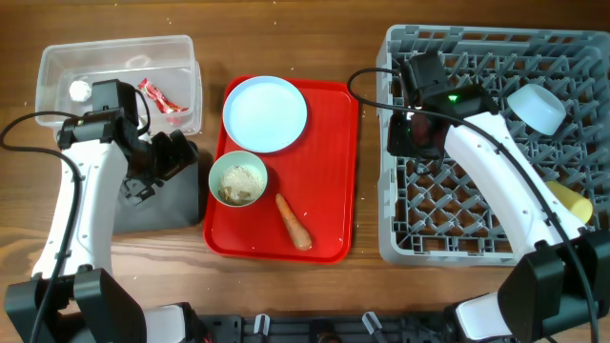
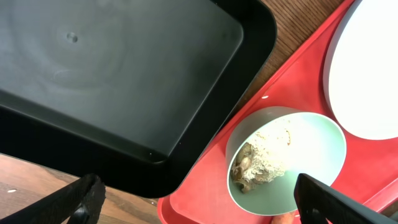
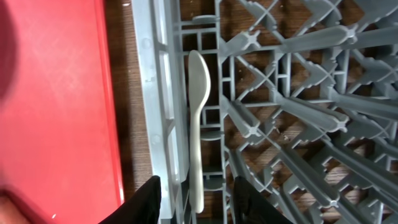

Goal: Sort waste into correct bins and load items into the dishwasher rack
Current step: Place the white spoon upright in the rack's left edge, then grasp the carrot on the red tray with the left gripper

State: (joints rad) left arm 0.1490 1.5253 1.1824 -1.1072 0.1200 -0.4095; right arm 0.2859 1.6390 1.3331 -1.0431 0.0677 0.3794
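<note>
A red tray [image 1: 324,171] holds a white plate [image 1: 265,113], a green bowl [image 1: 237,179] with food scraps, and a carrot [image 1: 294,221]. My left gripper [image 1: 179,154] is open and empty, over the edge between the black bin [image 1: 157,208] and the tray. In the left wrist view its fingers [image 2: 199,208] are spread wide, with the black bin [image 2: 124,81] and the bowl [image 2: 286,158] below. My right gripper [image 1: 408,133] is open over the left edge of the grey dishwasher rack [image 1: 477,48]. A pale spoon [image 3: 196,124] lies in the rack [image 3: 280,93] between the open fingers [image 3: 198,202].
A clear bin [image 1: 114,57] at the back left holds a red wrapper [image 1: 160,97] and a crumpled white piece [image 1: 79,90]. A white cup [image 1: 536,108] and a yellow item [image 1: 567,198] sit in the rack at the right.
</note>
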